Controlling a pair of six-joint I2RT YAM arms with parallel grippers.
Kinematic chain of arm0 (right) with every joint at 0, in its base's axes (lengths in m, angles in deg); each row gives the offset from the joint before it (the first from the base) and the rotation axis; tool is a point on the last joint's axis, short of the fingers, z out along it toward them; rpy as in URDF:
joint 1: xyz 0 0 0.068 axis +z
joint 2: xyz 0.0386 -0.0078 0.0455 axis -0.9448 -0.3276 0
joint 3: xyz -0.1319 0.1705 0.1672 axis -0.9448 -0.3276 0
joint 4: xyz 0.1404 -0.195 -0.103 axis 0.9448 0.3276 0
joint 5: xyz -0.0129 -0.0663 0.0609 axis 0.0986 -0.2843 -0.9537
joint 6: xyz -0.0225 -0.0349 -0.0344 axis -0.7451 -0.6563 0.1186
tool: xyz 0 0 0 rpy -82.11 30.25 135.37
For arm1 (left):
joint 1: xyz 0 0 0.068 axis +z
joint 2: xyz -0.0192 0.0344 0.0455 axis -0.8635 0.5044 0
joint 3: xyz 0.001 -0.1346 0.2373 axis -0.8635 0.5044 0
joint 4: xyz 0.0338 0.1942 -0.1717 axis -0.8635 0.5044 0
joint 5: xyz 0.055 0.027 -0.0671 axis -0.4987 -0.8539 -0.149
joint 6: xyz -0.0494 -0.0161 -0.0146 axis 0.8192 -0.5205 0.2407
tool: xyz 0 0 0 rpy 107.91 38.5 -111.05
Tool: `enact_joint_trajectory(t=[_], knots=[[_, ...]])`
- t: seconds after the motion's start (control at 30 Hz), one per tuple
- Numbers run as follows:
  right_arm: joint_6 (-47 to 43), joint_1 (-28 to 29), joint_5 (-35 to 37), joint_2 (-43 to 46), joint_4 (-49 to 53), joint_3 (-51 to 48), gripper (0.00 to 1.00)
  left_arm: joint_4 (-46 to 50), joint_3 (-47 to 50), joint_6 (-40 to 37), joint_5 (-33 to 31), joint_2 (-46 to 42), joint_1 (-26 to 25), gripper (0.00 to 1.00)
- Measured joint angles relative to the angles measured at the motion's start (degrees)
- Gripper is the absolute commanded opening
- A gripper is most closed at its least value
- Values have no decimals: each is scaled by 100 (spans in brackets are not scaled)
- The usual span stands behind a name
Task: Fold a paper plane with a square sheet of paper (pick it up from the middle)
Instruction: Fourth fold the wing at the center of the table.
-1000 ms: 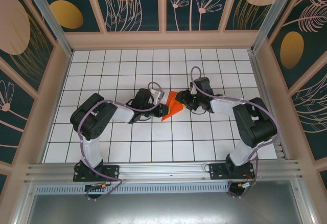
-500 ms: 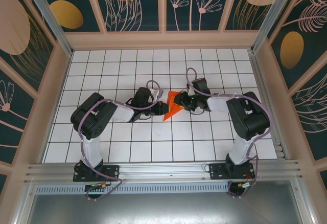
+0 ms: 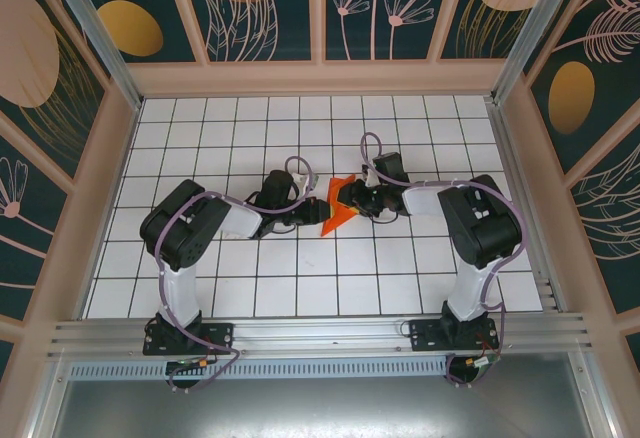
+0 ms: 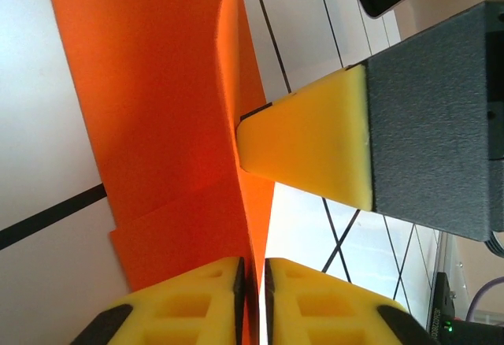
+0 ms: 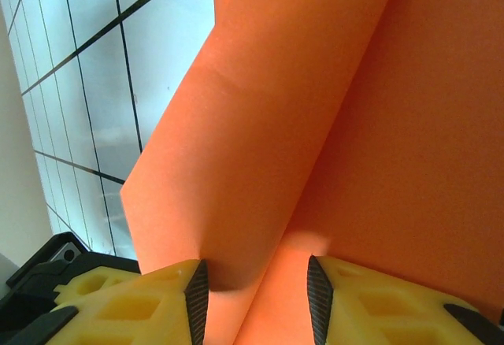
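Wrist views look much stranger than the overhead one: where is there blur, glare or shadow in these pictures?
Top external view: evenly lit and sharp, the orange paper small in the middle. Left wrist view: paper crisp, white tiles washed out bright. Right wrist view: paper so close it looks soft, a dark shadow in its fold by the right gripper, tiles tinted bluish.

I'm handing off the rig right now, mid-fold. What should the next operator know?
Left gripper: shut on an edge of the paper.
Right gripper: fingers apart, astride a raised fold of the same sheet; I cannot tell if they press it.
The paper sits mid-table, between the two grippers, layered and partly folded.
Done: some folds are in.
Left: the remaining creases; there is no pointed plane shape yet.
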State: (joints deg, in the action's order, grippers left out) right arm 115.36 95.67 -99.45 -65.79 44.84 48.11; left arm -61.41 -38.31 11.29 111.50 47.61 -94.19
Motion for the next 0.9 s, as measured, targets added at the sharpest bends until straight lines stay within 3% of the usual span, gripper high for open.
enact_joint_trajectory(t=[0.33, 0.57, 0.9], knots=[[-39, 2, 50, -55, 216, 160, 45, 166, 0, -35, -28, -13, 39, 35], [-39, 7, 111, -90, 356, 260, 46, 573, -7, -177, -282, -551, 74, 42], [-39, 11, 118, -96, 396, 284, 46, 1032, -260, -50, -452, -385, 74, 42]])
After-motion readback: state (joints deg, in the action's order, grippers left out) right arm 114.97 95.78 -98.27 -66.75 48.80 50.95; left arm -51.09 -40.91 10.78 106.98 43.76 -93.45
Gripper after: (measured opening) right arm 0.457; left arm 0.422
